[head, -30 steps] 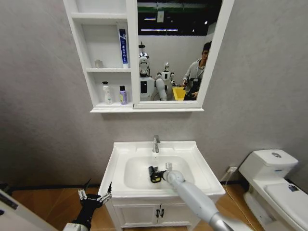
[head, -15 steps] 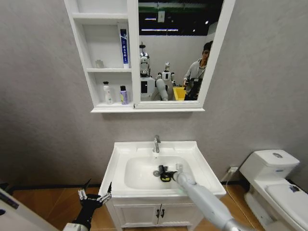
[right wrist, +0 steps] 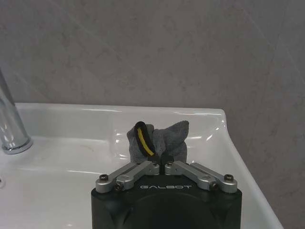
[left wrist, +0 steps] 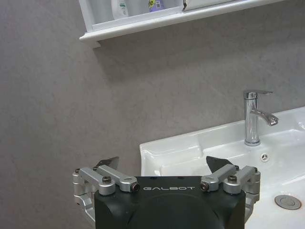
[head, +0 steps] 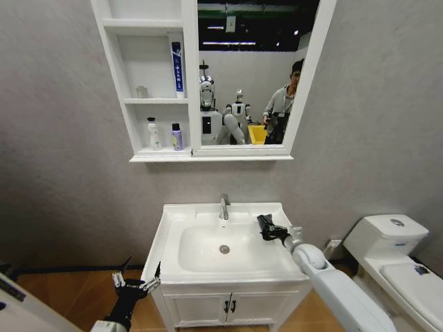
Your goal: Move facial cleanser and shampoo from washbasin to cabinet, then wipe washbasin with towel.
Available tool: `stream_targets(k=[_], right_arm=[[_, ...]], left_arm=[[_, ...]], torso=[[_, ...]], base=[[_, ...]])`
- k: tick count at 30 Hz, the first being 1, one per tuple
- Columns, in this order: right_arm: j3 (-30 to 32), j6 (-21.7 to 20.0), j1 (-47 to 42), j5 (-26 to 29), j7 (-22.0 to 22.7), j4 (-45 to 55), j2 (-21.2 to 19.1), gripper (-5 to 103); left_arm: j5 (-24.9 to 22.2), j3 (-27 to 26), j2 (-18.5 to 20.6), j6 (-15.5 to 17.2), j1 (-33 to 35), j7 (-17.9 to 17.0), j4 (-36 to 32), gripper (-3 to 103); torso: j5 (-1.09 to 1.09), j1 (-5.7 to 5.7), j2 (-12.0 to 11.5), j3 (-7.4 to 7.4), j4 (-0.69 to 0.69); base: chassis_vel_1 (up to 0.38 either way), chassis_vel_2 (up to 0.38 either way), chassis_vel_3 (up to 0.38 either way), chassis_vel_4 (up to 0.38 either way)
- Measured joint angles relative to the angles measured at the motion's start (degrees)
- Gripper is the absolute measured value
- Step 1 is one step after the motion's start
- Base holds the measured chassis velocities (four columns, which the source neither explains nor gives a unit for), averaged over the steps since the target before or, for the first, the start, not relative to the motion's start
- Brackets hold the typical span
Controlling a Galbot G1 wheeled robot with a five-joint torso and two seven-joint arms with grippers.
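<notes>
Head view: washbasin (head: 176, 216) bare of bottles; two bottles (head: 154, 135) stand on cabinet (head: 190, 156) lowest shelf, so moving looks done. Right gripper (head: 266, 227), clamped on towel (right wrist: 159, 141), at washbasin's right rear ledge; seemingly setting it down. Left gripper (head: 136, 283), fingers spread, idle beside washbasin's front left corner.

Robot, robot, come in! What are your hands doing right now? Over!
Right gripper shut on towel, over washbasin back-right rim. Left gripper open, raised beside it. Two bottles in cabinet. Nothing blocking.
</notes>
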Motion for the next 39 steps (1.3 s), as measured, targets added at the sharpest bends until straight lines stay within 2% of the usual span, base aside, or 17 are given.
stream_targets(k=[9,12,13,15,16,18,22,23,25,26,29,30,31,33,34,35,39], right_arm=[[-3.59,4.49,8.20,-1.22,-1.31,-11.03,2.01,-2],[-4.43,4.67,9.98,2.71,-1.40,-13.25,2.39,11],[-4.43,4.67,9.98,2.71,-1.40,-13.25,2.39,11],[-5.17,4.10,10.36,5.88,-1.83,-13.70,2.37,22],[-5.17,4.10,10.36,5.88,-1.83,-13.70,2.37,22],[-5.38,3.65,10.13,6.23,-1.89,-13.24,2.30,32],[-4.87,2.83,9.22,6.06,-1.14,-11.61,1.90,48],[-4.87,2.83,9.22,6.06,-1.14,-11.61,1.90,48],[-3.97,2.36,8.18,5.10,-0.67,-10.44,1.39,60],[-3.97,2.36,8.18,5.10,-0.67,-10.44,1.39,60],[-1.74,2.07,5.21,3.43,-0.41,-7.68,0.43,76],[-1.74,2.07,5.21,3.43,-0.41,-7.68,0.43,76],[-0.90,2.18,4.19,2.56,-0.39,-6.76,0.21,82],[0.26,2.40,2.97,1.39,-0.33,-5.56,-0.10,82],[1.85,2.70,1.39,-0.01,-0.56,-3.83,-0.65,92],[2.91,3.13,0.23,-0.44,-0.97,-2.57,-1.16,96],[6.59,4.60,-4.35,-0.89,-1.76,2.91,-2.79,100]], left_arm=[[0.00,0.01,0.00,0.00,0.00,0.00,0.00,100],[0.00,0.01,0.00,0.00,0.00,0.00,0.00,100],[0.00,0.01,0.00,0.00,0.00,0.00,0.00,100],[0.00,0.01,0.00,0.00,0.00,0.00,0.00,100],[0.00,0.01,0.00,0.00,0.00,0.00,0.00,100],[0.00,0.01,0.00,0.00,0.00,0.00,0.00,100],[0.00,0.01,0.00,0.00,0.00,0.00,0.00,100],[0.00,0.01,0.00,0.00,0.00,0.00,0.00,100],[0.00,0.01,0.00,0.00,0.00,0.00,0.00,100],[0.00,0.01,0.00,0.00,0.00,0.00,0.00,100],[0.00,0.01,0.00,0.00,0.00,0.00,0.00,100],[0.00,0.01,0.00,0.00,0.00,0.00,0.00,100],[0.00,0.01,0.00,0.00,0.00,0.00,0.00,100],[0.00,0.01,0.00,0.00,0.00,0.00,0.00,100],[0.00,0.01,0.00,0.00,0.00,0.00,0.00,100],[0.00,0.01,0.00,0.00,0.00,0.00,0.00,100],[0.00,0.01,0.00,0.00,0.00,0.00,0.00,100]], torso=[[-0.02,0.00,0.00,0.00,0.02],[-0.02,0.00,0.00,0.00,0.02],[-0.02,0.00,0.00,0.00,0.02],[-0.02,0.00,0.00,0.00,0.02],[-0.02,0.00,0.00,0.00,0.02],[-0.02,0.00,0.00,0.00,0.01],[-0.01,0.00,0.00,0.00,0.02],[-0.01,0.00,0.00,0.00,0.02],[-0.02,0.00,0.00,0.00,0.02],[-0.02,0.00,0.00,0.00,0.02],[-0.02,0.00,0.00,0.00,0.01],[-0.02,0.00,0.00,0.00,0.01],[-0.01,0.00,0.00,0.00,0.02],[0.00,0.00,0.00,0.00,0.01],[-0.01,0.00,0.00,0.00,0.00],[-0.03,0.00,0.00,0.00,0.00],[-0.01,0.01,0.00,0.00,0.01]], base=[[0.000,0.000,0.000,0.000],[0.000,0.000,0.000,0.000],[0.000,0.000,0.000,0.000],[0.000,0.000,0.000,0.000],[0.000,0.000,0.000,0.000],[0.000,0.000,0.000,0.000],[0.000,0.000,0.000,0.000],[0.000,0.000,0.000,0.000],[0.000,0.000,0.000,0.000],[0.000,0.000,0.000,0.000],[0.000,0.000,0.000,0.000],[0.000,0.000,0.000,0.000],[0.000,0.000,0.000,0.000],[0.000,0.000,0.000,0.000],[0.000,0.000,0.000,0.000],[0.000,0.000,0.000,0.000],[0.000,0.000,0.000,0.000]])
